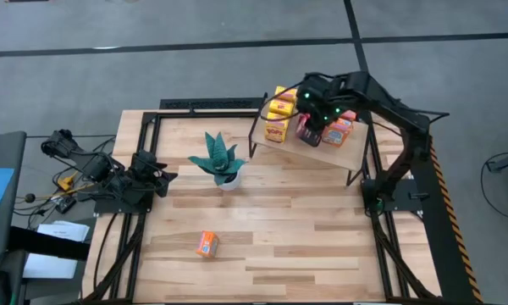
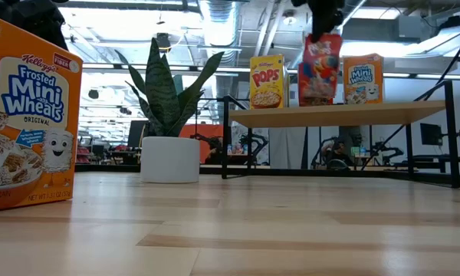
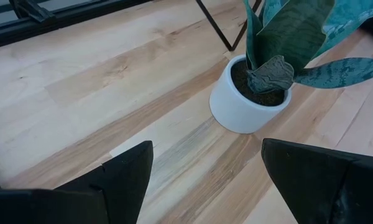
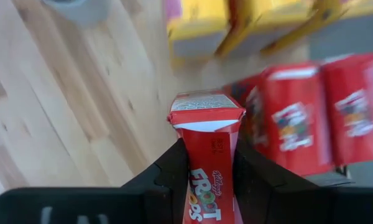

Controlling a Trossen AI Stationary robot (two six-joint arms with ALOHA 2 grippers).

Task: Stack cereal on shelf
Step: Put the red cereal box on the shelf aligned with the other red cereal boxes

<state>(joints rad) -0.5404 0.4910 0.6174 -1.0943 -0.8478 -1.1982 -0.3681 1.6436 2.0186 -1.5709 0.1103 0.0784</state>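
1. Right gripper (image 4: 206, 163) is clamped on a red cereal box (image 4: 206, 155), up over the shelf (image 1: 334, 152). In the low view that red box (image 2: 320, 67) hangs tilted, its bottom edge just about at the shelf board (image 2: 345, 115), btwn a yellow box (image 2: 267, 80) and an orange box (image 2: 363, 78).
2. Already shelved, high view: yellow boxes (image 1: 279, 114) in a line at the shelf's left end, an orange box (image 1: 340, 131) to the right, red ones mostly hidden under the arm. Right wrist view shows two more red boxes (image 4: 311, 115) standing side by side next to the held one, yellows (image 4: 196, 25) just beyond.
3. Exact count on the shelf: can't tell, arm covers too much.
4. Left to do, by my read: set this red one down and let go, approx in line w/ its red mates.
5. Then the stray orange box (image 1: 207, 245) lying out on the table (image 1: 322, 237), well apart from the shelf. Looms big at the low view's left edge (image 2: 27, 115).
6. Left gripper (image 3: 205, 180) idle at the table's left side, fingers spread wide, nothing btwn them, pointed at the plant (image 3: 267, 74).
7. Verdict: mostly done, late stage.
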